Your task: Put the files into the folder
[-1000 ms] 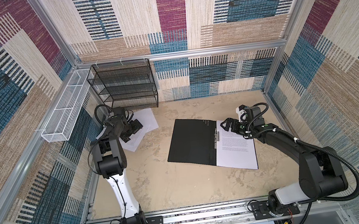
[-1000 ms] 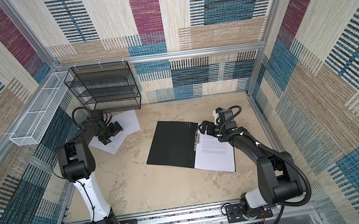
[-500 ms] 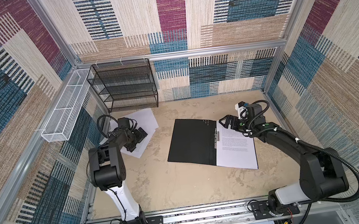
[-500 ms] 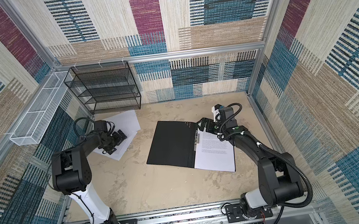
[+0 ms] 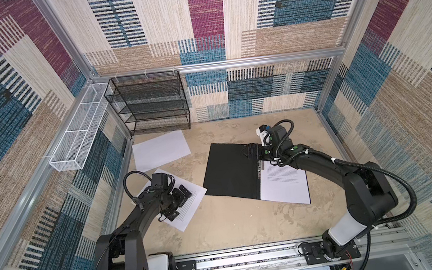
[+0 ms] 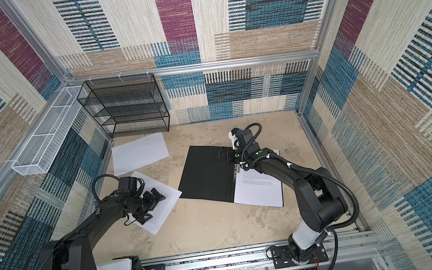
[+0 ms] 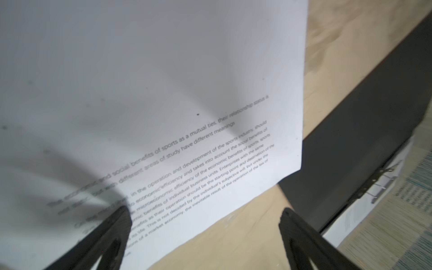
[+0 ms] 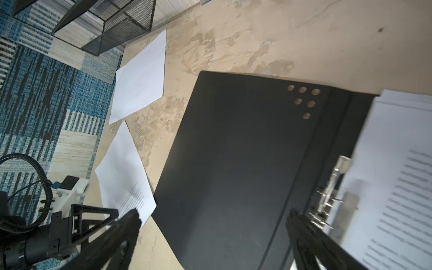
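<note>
- The open flat folder (image 5: pixel 230 172), black inside, lies in the middle of the sandy bench (image 5: pixel 233 227); printed white paper sheets (image 5: pixel 284 186) rest on its right half.
- One loose printed sheet (image 5: pixel 197 196) lies near the left edge, and a blank white sheet (image 5: pixel 160 150) lies at the back left corner.
- The left gripper (image 5: pixel 181 204) hovers over the loose printed sheet, jaws wide apart, holding nothing.
- The right gripper (image 5: pixel 248 152) is above the folder's back edge, also wide apart and empty.

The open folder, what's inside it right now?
The folder lies open: its left half is bare black; on its right half, beside the metal clip, lies a printed sheet. What lies under it is covered.
</note>
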`<move>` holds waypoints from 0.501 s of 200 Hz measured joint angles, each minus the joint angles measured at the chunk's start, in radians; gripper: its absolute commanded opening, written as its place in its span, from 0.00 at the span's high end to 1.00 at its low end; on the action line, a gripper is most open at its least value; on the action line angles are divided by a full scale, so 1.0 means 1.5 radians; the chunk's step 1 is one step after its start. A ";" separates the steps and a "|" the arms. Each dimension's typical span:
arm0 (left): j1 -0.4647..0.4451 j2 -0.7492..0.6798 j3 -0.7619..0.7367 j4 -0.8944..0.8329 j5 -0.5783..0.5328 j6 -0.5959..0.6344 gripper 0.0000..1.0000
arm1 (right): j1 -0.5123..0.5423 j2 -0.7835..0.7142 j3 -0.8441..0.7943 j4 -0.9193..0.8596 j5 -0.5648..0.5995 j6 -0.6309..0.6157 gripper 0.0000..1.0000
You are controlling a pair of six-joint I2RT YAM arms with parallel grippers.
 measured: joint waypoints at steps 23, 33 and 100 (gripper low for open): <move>0.026 -0.032 0.073 -0.063 -0.002 0.006 0.01 | 0.041 0.041 0.038 -0.001 0.000 0.000 0.00; 0.049 -0.027 0.095 -0.075 0.000 0.008 0.01 | 0.060 0.060 0.059 -0.003 0.000 -0.001 0.00; 0.238 0.072 0.121 -0.069 -0.001 0.028 0.01 | 0.131 0.118 0.113 -0.022 -0.028 -0.021 0.00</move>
